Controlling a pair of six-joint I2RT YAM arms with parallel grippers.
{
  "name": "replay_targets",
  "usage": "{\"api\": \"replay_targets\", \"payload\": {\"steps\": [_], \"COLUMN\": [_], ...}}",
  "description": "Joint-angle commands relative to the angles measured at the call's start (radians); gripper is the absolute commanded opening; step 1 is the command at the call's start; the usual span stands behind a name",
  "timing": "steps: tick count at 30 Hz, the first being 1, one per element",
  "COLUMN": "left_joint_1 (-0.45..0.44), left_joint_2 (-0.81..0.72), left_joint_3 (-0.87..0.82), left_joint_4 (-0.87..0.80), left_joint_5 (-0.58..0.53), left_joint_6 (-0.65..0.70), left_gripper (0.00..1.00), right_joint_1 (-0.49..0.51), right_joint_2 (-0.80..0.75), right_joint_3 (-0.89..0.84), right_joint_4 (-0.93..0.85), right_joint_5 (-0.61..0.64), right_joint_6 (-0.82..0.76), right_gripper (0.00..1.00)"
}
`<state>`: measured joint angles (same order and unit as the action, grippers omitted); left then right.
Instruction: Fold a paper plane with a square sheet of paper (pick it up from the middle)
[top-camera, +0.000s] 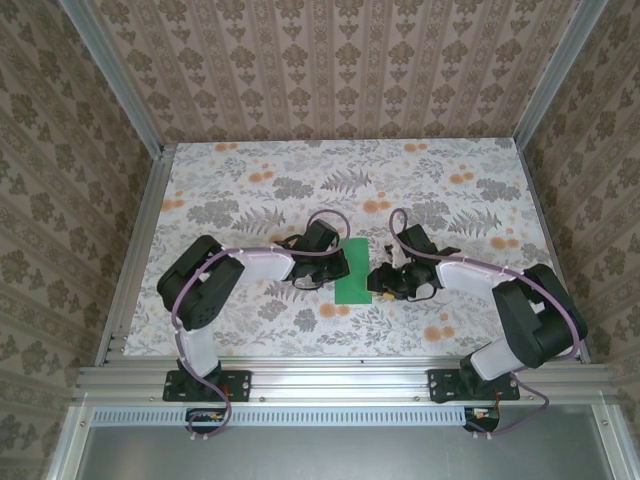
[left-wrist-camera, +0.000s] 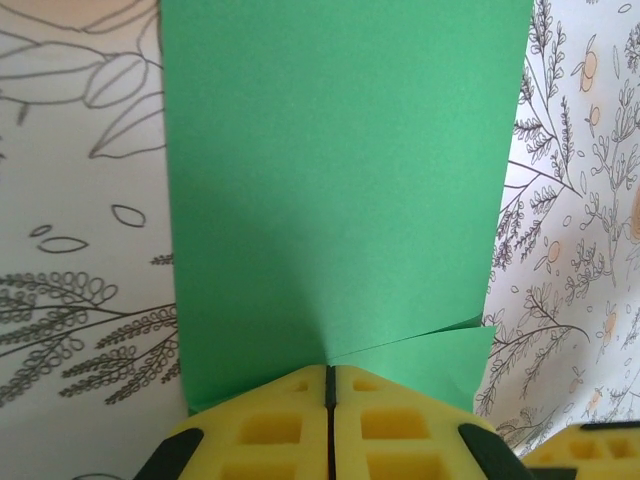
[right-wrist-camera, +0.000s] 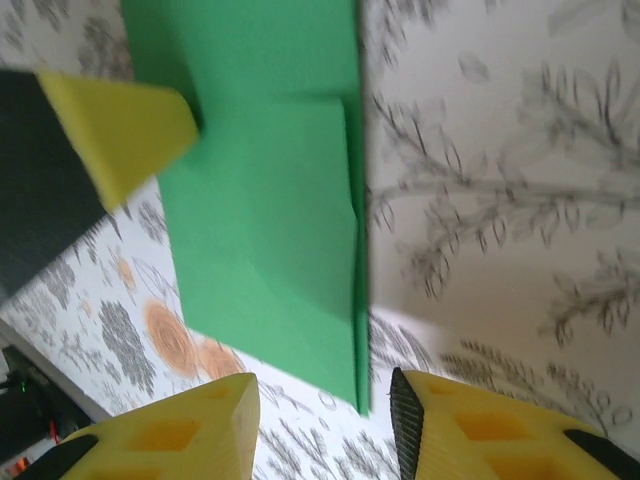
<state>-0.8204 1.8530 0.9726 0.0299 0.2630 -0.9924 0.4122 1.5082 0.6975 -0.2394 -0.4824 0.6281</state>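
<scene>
**Item: square sheet of paper (top-camera: 353, 270), green, folded into an upright oblong, flat on the floral tabletop (top-camera: 300, 180) between the two hands.**
Left hand (left-wrist-camera: 329, 385): yellow fingers closed together, tips touching the sheet's near edge beside a folded flap. Right hand (right-wrist-camera: 322, 385): jaws parted and holding nothing, low over the sheet's opposite long edge.
</scene>
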Motion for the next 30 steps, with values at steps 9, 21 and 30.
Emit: {"api": "replay_targets", "payload": {"steps": [9, 21, 30], "left_joint_1": [-0.010, -0.009, -0.010], "left_joint_2": [0.016, 0.017, 0.007], "left_joint_3": [0.020, 0.030, 0.029], "left_joint_4": [-0.044, -0.045, -0.053], "left_joint_5": [-0.013, -0.010, -0.018], "left_joint_6": [0.023, 0.024, 0.023], "left_gripper": [0.08, 0.08, 0.08], "right_joint_1": [-0.004, -0.002, -0.006], "right_joint_2": [0.148, 0.192, 0.169], "right_joint_3": [0.091, 0.080, 0.063], "right_joint_4": [0.038, 0.123, 0.172], "right_joint_5": [0.022, -0.074, -0.118], "right_joint_6": [-0.002, 0.040, 0.053], "right_gripper": [0.42, 0.32, 0.29]}}
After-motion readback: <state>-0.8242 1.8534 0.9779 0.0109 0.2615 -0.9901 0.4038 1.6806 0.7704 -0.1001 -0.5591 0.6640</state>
